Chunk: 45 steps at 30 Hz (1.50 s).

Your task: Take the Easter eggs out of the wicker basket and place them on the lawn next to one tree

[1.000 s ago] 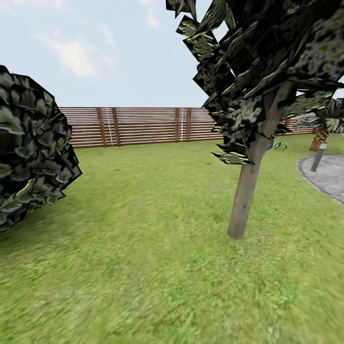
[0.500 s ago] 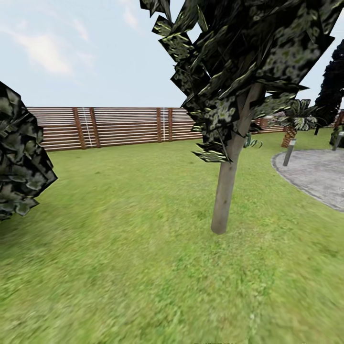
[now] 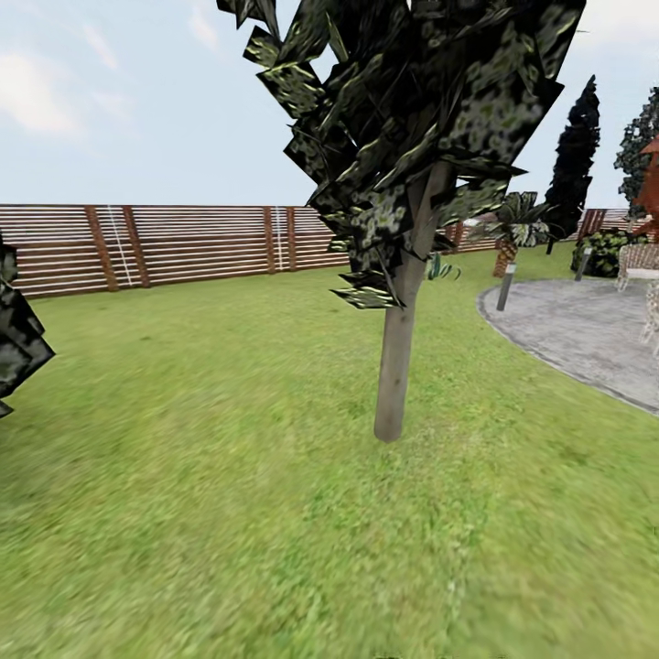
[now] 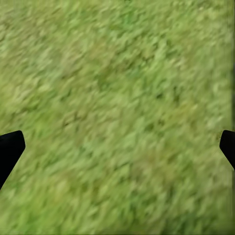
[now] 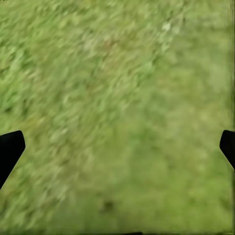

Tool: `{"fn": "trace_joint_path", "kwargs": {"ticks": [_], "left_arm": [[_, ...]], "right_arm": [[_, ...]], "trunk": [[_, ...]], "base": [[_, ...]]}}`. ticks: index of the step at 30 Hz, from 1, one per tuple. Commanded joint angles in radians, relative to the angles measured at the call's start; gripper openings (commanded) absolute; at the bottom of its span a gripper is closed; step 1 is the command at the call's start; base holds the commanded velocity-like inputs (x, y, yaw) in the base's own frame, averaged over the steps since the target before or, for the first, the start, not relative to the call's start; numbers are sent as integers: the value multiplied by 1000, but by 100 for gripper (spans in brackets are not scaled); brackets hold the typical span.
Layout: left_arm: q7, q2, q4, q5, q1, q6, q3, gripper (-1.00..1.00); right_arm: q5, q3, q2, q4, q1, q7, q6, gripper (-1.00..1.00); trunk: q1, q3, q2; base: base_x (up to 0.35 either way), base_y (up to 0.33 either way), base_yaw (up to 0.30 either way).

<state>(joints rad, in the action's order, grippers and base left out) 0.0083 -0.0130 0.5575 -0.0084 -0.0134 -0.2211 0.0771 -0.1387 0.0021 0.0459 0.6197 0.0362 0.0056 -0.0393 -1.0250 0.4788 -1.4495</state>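
The lawn (image 3: 201,476) spreads out ahead as short green grass. The Easter eggs and the wicker basket are out of view. My left gripper (image 4: 117,152) is open over bare lawn (image 4: 117,88), its dark fingertips (image 4: 10,149) wide apart with nothing between them. My right gripper (image 5: 117,152) is open too, its fingertips (image 5: 10,149) far apart above plain lawn (image 5: 117,88).
A thin-stemmed tree (image 3: 395,375) with dark low foliage stands just ahead, right of centre. A grey paved patio (image 3: 586,334) with a short lamp post (image 3: 505,286) lies to the right. A slatted wooden fence (image 3: 183,243) closes the back. A dark bush (image 3: 16,339) is at the left edge.
The whole head view has slid left, so the camera has turned right. The bush has nearly left the picture and more of the patio and far trees has come in.
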Motion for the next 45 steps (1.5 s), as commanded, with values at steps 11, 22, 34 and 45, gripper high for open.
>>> {"fn": "trace_joint_path", "kwargs": {"ticks": [11,22,34,45], "left_arm": [[2,-4,1,-1,0,-1,2,100],[2,-6,-11,0,0,-1,1,100],[2,-5,-34,-1,0,-19,3,100],[2,-4,-34,-1,0,-20,3,100]], "right_arm": [[-10,2,0,-5,1,0,-4,100],[-10,2,2,-11,1,-1,-4,100],[-9,2,2,-11,1,-1,-4,100],[-9,2,1,-11,1,-4,-4,100]], "trunk": [[0,1,0],[0,1,0],[0,1,0],[0,1,0]], "base": [[0,0,-256],[0,0,-256],[0,0,-256],[0,105,-256]]}}
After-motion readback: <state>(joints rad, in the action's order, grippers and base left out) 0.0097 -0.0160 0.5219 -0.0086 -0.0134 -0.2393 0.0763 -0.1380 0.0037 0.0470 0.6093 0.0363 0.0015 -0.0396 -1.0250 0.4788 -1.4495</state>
